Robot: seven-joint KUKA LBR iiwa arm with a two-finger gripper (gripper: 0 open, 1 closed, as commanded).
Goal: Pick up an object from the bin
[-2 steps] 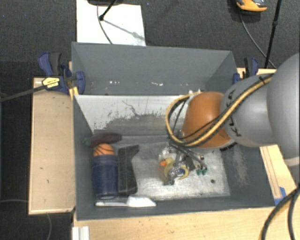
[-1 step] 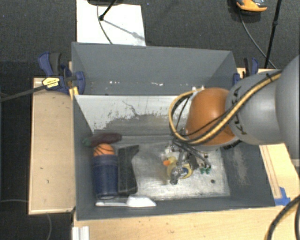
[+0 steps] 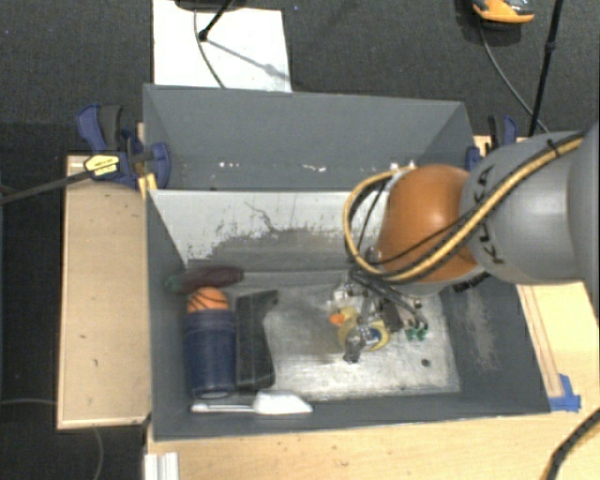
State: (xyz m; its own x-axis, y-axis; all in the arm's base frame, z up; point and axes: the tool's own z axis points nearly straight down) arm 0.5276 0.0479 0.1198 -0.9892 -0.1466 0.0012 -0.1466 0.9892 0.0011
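Reaching from right, gripper (image 3: 359, 339) low over bin (image 3: 309, 141) floor.

- We see a dark floor (image 3: 47, 56), finely speckled like carpet, from 7 o'clock round through 12 to 2.
- At 12 o'clock a white sheet (image 3: 244, 52) lies on it, and a black lead (image 3: 214, 21) crosses the sheet's top edge.
- At 1 o'clock an orange-and-dark object (image 3: 502, 9) is cut by the upper edge, with a thin cable (image 3: 511, 89) running down beside it.
- At 9 o'clock a left cable (image 3: 37, 187) comes in over the floor.
- The light falls evenly.
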